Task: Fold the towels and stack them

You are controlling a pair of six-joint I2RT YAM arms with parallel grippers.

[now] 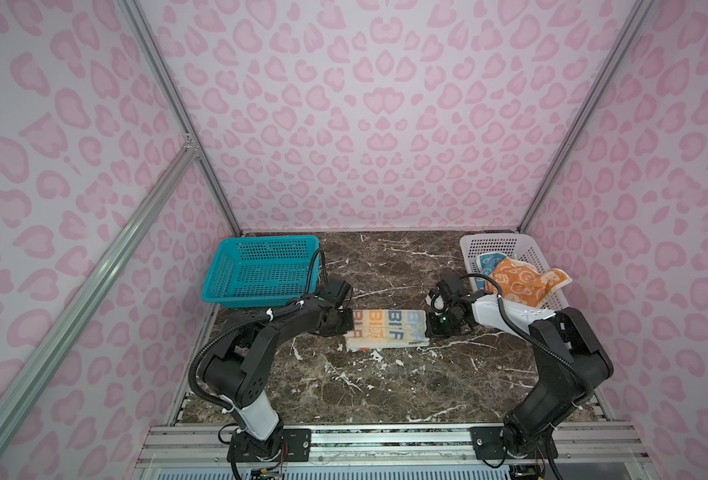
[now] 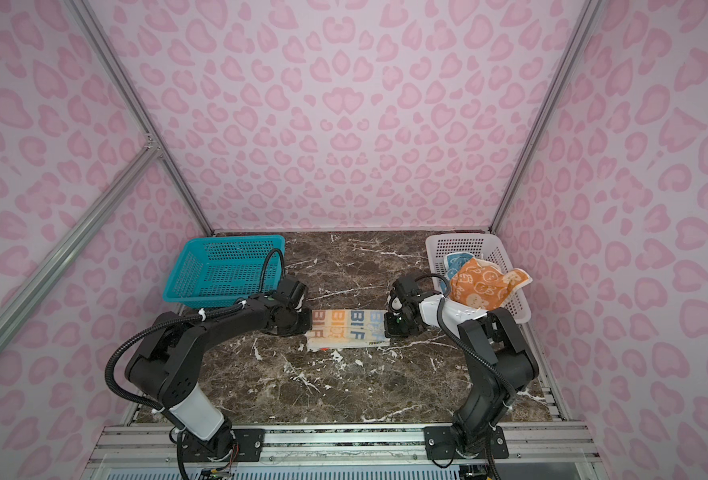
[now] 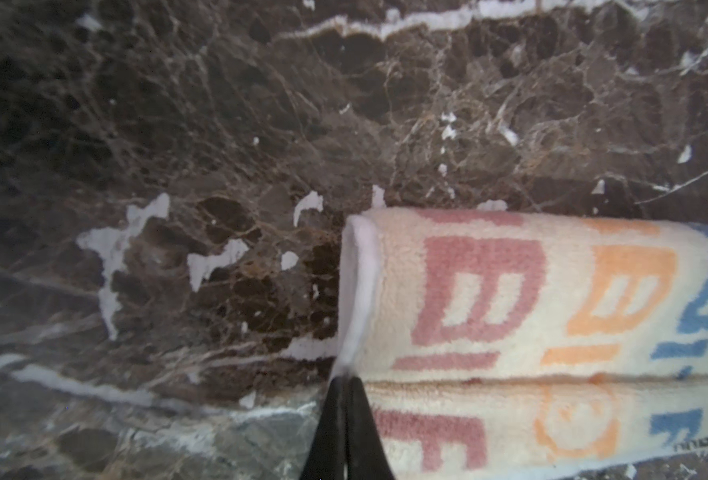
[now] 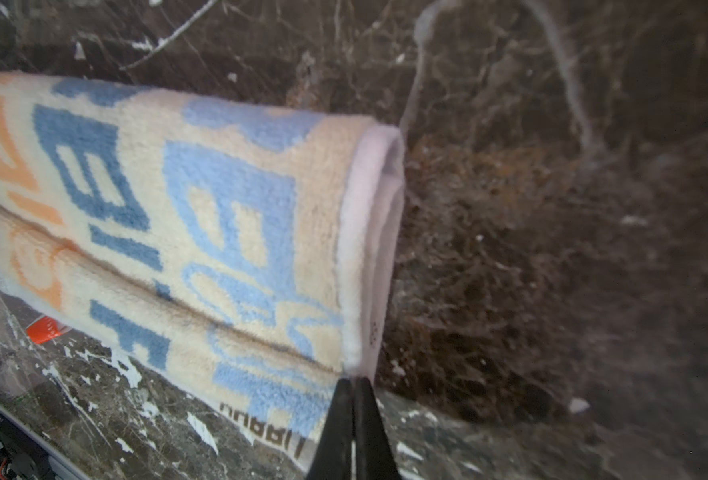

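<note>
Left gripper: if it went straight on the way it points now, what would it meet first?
The left gripper points down, shut on the hem of the cream towel; next, probably the marble table right below, gap unclear.

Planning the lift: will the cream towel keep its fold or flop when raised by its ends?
Likely floppy: the cream towel is soft terry, its hem curling where the left gripper pinches it. Between it and the right gripper, the middle would probably sag.

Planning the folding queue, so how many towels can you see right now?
3: cream towel on the table; orange towel and blue towel in the white basket. More could hide underneath.
</note>
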